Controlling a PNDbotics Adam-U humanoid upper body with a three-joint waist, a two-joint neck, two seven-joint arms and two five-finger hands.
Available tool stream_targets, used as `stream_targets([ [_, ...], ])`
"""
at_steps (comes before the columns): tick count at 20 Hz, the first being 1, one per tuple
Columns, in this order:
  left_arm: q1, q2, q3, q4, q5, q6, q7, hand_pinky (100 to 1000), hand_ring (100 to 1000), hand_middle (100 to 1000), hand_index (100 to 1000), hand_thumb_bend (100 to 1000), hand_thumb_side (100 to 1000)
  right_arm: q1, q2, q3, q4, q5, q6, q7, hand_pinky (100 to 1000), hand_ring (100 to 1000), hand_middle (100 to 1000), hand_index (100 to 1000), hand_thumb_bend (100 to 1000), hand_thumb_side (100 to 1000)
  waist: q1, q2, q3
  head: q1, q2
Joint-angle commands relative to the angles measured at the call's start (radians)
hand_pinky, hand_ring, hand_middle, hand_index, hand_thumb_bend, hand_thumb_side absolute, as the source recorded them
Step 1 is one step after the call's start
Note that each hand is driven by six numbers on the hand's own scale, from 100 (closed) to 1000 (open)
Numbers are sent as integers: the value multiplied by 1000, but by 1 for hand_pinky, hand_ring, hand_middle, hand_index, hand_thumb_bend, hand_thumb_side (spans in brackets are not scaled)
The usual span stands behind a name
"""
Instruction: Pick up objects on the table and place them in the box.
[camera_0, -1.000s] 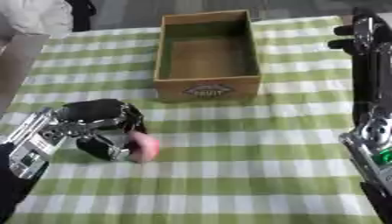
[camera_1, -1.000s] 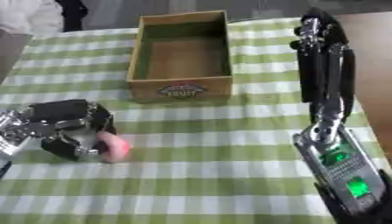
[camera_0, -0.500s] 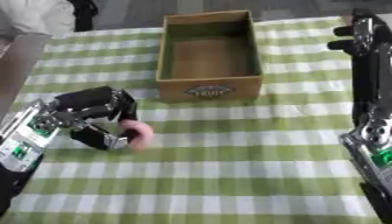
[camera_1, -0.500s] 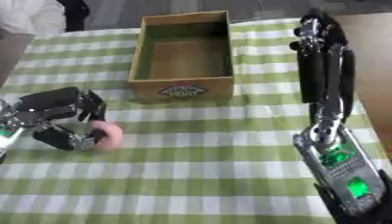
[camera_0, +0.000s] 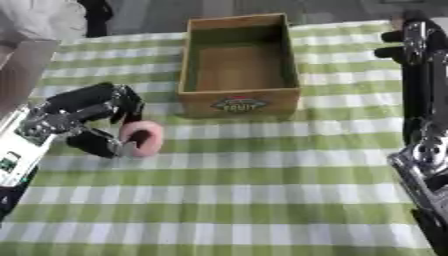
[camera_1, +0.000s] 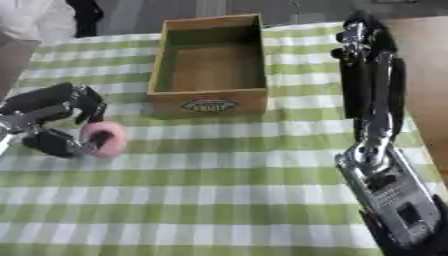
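Fingers of the left hand curl round a pink round object, held just left of and nearer than the wooden box. That box sits open on the green checked tablecloth. Farther right, the right hand hangs with fingers I cannot tell apart.

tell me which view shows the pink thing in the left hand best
The left eye view: the pink object sits well inside the picture, held between the thumb and curled fingers of the left hand, with the wrist showing too. The right eye view shows the same hold, but near its left edge, with the wrist cut off.
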Motion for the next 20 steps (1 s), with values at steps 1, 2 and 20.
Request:
stream_targets([
  [1,-29,58,32,-7,-4,-308,-244,218,368,381,474,100,289,-10,-10,-2,-20,-3,67,-71,856,659,657,891,100,1000,0,-21,-2,6,-11],
  [2,-34,63,36,-4,-12,-308,-223,219,372,391,490,100,289,-11,-10,-1,-20,-3,67,-71,856,659,657,891,100,1000,0,-21,-3,7,-13],
  [20,-217,6,119,95,-294,-308,253,200,376,429,504,100,203,-27,-1,2,-20,4,66,-65,855,659,656,890,100,1000,3,-21,-42,44,-52],
])
